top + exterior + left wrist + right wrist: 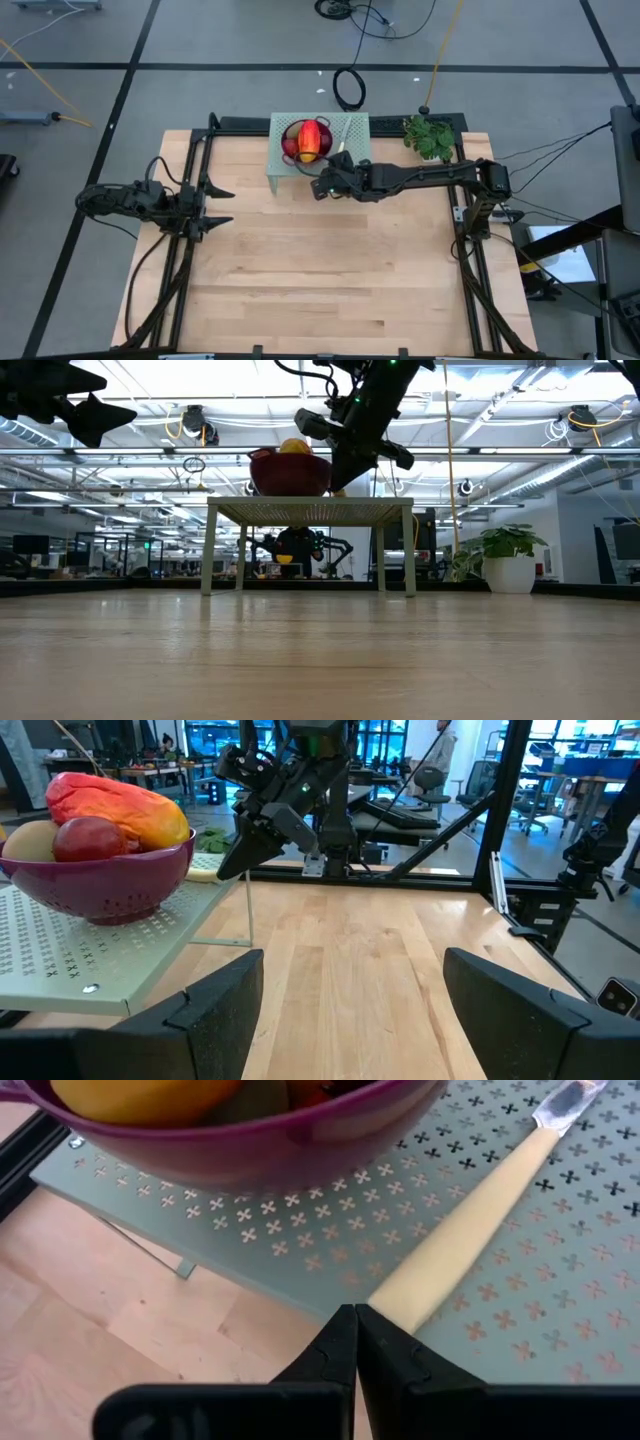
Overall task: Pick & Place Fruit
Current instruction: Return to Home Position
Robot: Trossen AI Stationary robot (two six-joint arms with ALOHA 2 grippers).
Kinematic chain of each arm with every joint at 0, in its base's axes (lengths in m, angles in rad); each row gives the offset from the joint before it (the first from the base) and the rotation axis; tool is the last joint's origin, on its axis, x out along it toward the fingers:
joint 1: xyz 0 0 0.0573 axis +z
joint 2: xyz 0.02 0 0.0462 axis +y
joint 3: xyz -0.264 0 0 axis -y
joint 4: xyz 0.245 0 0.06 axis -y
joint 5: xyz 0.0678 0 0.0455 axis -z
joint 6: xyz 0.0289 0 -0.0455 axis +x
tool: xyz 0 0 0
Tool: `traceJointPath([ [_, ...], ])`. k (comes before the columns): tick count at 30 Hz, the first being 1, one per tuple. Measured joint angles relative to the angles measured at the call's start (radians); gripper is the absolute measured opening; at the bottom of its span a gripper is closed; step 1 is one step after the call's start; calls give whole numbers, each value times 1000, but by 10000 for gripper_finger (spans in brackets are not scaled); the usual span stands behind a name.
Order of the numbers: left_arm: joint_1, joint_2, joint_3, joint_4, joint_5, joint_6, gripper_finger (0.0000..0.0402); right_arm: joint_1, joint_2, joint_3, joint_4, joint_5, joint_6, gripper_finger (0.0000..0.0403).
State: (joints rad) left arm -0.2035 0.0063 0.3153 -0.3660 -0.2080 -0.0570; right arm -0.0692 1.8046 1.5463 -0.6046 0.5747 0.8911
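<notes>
— Fruit (311,141)?
— Piled in purple bowl (100,885) on shelf (350,128), upper centre of high view.
— Right claw (356,1312)?
— Pinched closed on nothing, just beside knife (470,1230) handle end.
— Left claw (230,206)?
— Spread wide, over table's left edge.

I found no text, label, brand, number or sign that I could read in any of the views. Whatever stood on the screens and fittings in the room beyond the table was too small for me to make out.
</notes>
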Motion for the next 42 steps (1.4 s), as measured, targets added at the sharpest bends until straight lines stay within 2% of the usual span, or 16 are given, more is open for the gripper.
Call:
traceJointPath([
  [16,0,0,0,0,0,0,310,0,-12,0,-31,1,13,0],
  [25,-1,0,0,0,0,3,310,1,-45,2,-52,37,14,0],
  [37,0,0,0,2,0,4,310,-3,-51,0,14,-53,-7,0],
  [42,0,0,0,2,0,0,310,-8,-50,0,2,-54,-13,0],
])
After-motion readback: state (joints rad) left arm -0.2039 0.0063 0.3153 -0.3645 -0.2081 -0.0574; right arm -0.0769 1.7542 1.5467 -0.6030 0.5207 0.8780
